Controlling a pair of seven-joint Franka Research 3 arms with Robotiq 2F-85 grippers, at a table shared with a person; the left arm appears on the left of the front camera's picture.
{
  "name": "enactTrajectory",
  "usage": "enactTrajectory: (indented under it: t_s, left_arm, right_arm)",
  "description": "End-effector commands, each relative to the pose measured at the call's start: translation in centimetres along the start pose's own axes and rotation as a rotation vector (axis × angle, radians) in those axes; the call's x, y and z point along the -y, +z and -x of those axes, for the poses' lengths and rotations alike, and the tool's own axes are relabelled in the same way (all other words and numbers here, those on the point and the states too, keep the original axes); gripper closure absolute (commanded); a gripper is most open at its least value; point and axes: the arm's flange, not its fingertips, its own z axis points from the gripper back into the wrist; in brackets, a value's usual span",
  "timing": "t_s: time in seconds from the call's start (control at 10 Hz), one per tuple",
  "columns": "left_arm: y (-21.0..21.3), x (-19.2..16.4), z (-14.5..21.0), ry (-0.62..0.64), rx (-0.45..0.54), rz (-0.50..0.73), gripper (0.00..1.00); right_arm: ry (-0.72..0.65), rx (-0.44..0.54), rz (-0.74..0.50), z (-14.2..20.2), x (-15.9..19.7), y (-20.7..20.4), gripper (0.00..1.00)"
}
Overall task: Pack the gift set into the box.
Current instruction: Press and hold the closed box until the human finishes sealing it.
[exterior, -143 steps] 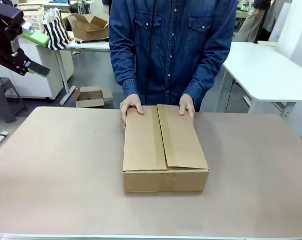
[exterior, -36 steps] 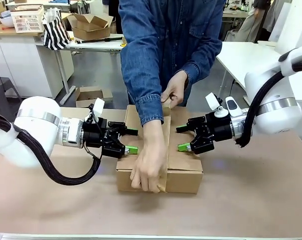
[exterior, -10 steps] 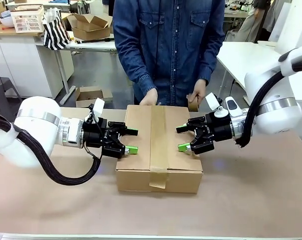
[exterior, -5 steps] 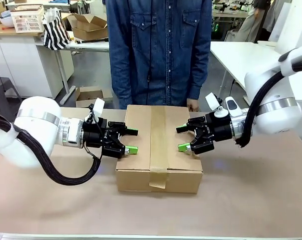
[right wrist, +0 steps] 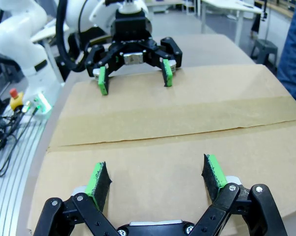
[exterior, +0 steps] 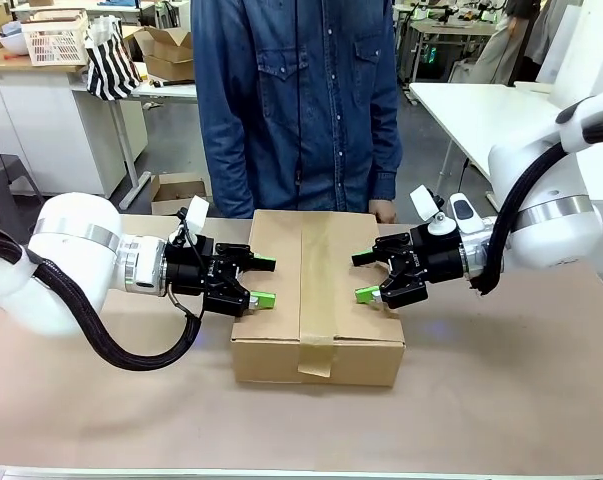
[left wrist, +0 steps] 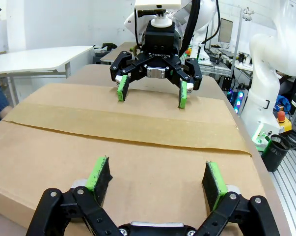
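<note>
The box (exterior: pixel 276 310) lies in the middle of the table with its flaps down and a strip of brown tape (exterior: pixel 317 300) along the top seam and over the front. The gift set is hidden. My left gripper (exterior: pixel 265 281) is open at the box's left edge, its green pads over the lid. Across from it my right gripper (exterior: pixel 362 276) is open over the right edge. In the left wrist view my left gripper (left wrist: pixel 156 176) hovers over the box (left wrist: pixel 64 142), facing the right gripper (left wrist: pixel 150 93). In the right wrist view my right gripper (right wrist: pixel 156 177) faces the left gripper (right wrist: pixel 134 76) across the box (right wrist: pixel 211 98).
A person in a denim shirt (exterior: pixel 291 100) stands at the table's far edge, one hand (exterior: pixel 384 211) just behind the box. A small open carton (exterior: pixel 178 192) sits on the floor behind. A white table (exterior: pixel 501 120) stands at the back right.
The person has drawn both hands back from the taped lid, straightened up and shifted left. Both grippers have come down to the box.
</note>
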Motion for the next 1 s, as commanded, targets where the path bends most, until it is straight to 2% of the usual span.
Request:
enactTrajectory:
  t_s: [0.0, 0.8, 0.9]
  left_arm:
    - [0.3, 0.4, 0.0, 0.001, 0.001, 0.0, 0.0]
    - [0.3, 0.4, 0.0, 0.001, 0.001, 0.0, 0.0]
    - [0.0, 0.0, 0.0, 0.0, 0.0, 0.0, 0.0]
  right_arm:
    - [0.0, 0.006, -0.004, -0.1, 0.0, 0.0, 0.0]
    - [0.0, 0.0, 0.0, 0.0, 0.0, 0.0, 0.0]
    - [-0.105, -0.006, -0.114, -2.2, -0.9, -0.1, 0.0]
